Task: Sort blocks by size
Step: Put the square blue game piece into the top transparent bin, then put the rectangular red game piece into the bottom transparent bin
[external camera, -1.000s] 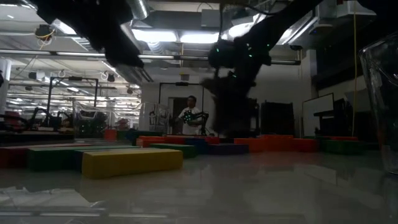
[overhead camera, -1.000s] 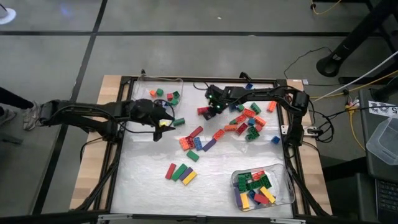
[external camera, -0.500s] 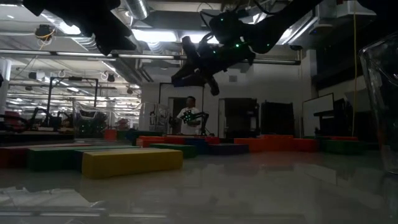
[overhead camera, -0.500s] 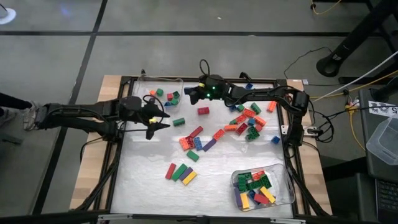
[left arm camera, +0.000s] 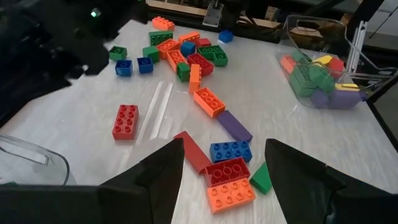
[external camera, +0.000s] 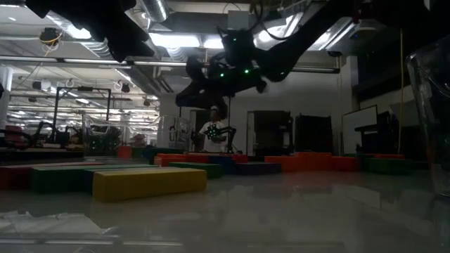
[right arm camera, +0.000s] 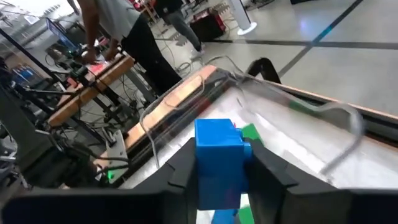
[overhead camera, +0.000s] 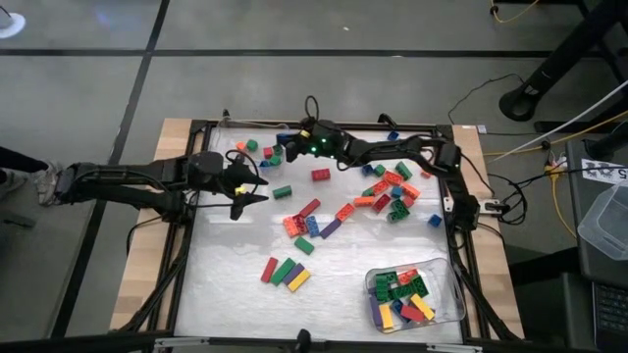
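Observation:
My right gripper (overhead camera: 284, 147) hangs at the far left over the edge of a clear tray (overhead camera: 235, 134) and is shut on a small blue block (right arm camera: 219, 149). Several small blocks lie in that tray. In the low view the right gripper (external camera: 184, 93) is high above the table. My left gripper (left arm camera: 224, 165) stands open and empty above the table's left part, short of a cluster of red, blue and orange blocks (left arm camera: 227, 174). Loose blocks (overhead camera: 388, 186) lie scattered at centre right. My right gripper pinches the blue block by two opposite sides (right arm camera: 203, 158) between its two fingers. The fingers (right arm camera: 183, 171) reach nearly level toward the table's far left corner. The block is lifted clear, its end sticking out past the fingertips, above the tray.
A second clear tray (overhead camera: 446, 312) with longer blocks sits at the near right. Four long blocks, red, green, purple and yellow (overhead camera: 285, 273), lie near the front centre. A single red block (overhead camera: 321, 175) lies behind the middle. A black frame (overhead camera: 461, 245) borders the mat.
My right gripper has risen from the table's middle, beside the red block, and swung toward the far left tray, tipping from pointing down to nearly level. My left gripper drew back a little toward the left edge, then kept still.

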Available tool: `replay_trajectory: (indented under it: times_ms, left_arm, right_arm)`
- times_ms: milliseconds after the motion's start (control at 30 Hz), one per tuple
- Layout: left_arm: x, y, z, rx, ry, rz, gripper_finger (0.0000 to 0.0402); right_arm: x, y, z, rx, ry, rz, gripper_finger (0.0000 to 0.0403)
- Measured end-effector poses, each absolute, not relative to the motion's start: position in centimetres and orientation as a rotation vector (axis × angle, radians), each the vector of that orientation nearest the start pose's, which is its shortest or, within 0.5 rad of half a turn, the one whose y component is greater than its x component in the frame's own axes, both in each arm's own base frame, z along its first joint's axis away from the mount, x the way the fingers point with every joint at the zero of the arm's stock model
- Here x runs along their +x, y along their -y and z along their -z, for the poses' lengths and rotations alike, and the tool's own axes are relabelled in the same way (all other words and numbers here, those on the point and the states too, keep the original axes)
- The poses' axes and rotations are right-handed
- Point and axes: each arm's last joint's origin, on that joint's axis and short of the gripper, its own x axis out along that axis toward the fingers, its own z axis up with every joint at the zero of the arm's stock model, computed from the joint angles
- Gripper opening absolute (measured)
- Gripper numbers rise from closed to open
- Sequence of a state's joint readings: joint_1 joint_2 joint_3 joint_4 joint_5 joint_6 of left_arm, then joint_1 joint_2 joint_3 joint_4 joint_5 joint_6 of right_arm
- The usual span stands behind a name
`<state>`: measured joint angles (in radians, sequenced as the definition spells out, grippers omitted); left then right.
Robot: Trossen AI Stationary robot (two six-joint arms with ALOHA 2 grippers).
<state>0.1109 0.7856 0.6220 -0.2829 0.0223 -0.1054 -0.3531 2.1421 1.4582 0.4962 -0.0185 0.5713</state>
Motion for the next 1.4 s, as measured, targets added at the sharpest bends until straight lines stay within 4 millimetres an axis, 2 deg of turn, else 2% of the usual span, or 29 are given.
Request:
replay_trajectory:
  times_ms: [167,467,567,733,933,1133,1267,1400]
  left_arm:
    - [17.1,-1.8,-26.8,-0.133,-0.440,-0.111,0.0211]
    - [17.1,-1.8,-26.8,-0.129,-0.441,-0.110,0.0211]
    - [17.1,-1.8,-26.8,-0.131,-0.440,-0.111,0.0211]
    - [17.0,-1.8,-26.6,-0.133,-0.460,-0.112,0.0211]
    - [16.8,-1.8,-26.1,-0.137,-0.515,-0.114,0.0211]
    - [16.8,-1.8,-26.1,-0.135,-0.518,-0.114,0.0211]
    - [16.8,-1.8,-26.1,-0.134,-0.517,-0.114,0.0211]
    - [16.8,-1.8,-26.1,-0.136,-0.515,-0.114,0.0211]
  right_arm:
    - [46.6,17.2,-20.1,0.592,-0.058,0.375,0.0142]
    - [46.7,17.4,-20.1,0.585,-0.066,0.384,0.0212]
    - [46.2,17.7,-20.4,0.537,-0.162,0.268,0.0218]
    - [44.1,18.4,-21.9,0.491,-0.352,0.070,0.0220]
    - [41.6,17.9,-22.3,0.384,-0.599,-0.003,0.0220]
    - [40.0,16.1,-20.7,0.267,-0.890,0.022,0.0220]
    - [40.1,14.9,-19.3,0.098,-1.036,0.108,0.0220]
    - [40.8,13.9,-18.3,-0.041,-1.069,0.084,0.0221]
